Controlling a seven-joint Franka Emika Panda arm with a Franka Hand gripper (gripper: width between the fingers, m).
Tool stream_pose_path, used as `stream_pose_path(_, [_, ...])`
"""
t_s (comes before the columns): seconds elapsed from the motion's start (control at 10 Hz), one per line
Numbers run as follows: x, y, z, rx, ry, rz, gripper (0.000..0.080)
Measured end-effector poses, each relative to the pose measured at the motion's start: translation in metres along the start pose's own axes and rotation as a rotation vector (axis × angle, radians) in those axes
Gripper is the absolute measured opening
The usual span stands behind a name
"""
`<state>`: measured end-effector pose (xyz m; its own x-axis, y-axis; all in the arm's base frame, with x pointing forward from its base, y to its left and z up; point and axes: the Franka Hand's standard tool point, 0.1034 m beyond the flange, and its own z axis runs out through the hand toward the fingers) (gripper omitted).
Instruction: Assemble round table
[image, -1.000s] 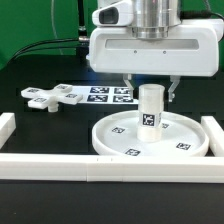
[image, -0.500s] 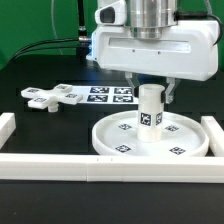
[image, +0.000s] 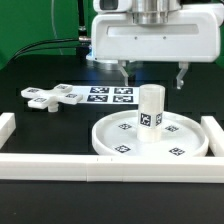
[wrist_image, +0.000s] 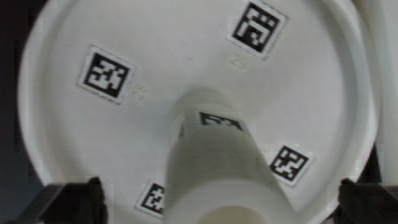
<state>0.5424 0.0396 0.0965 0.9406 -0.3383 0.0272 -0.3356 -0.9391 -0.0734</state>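
The jaws have released the post (image: 150, 110) and risen clear, wide open and empty. It stands upright on the disc (image: 150, 150); the cross-shaped piece (image: 52, 96) likely follows.

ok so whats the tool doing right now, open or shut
Tool: open, holding nothing, hanging above the upright post on the disc.

Gripper (image: 152, 75) hovers over post (image: 150, 112), fingers spread, not touching; post stands upright at centre of disc (image: 102, 137).
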Motion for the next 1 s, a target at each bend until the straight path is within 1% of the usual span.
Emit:
stream_pose_path(0.1, [-0.008, 0.009, -0.006, -0.003, -0.002, -0.060, 0.0649])
stream_pose_path(0.5, [-0.010, 0.009, -0.002, -0.004, -0.004, -0.084, 0.0649])
stream_pose_path(0.6, [-0.014, 0.012, 0.005, -0.006, 0.001, -0.170, 0.0649])
stream_pose_path(0.7, [-0.019, 0.021, 0.007, -0.011, -0.008, -0.238, 0.0649])
stream_pose_path(0.8, [-0.019, 0.039, 0.007, -0.014, -0.011, -0.316, 0.0649])
stream_pose_path(0.9, [-0.017, 0.050, 0.007, -0.009, -0.012, -0.300, 0.0649])
stream_pose_path(1.0, [-0.017, 0.050, 0.007, -0.009, -0.013, -0.297, 0.0649])
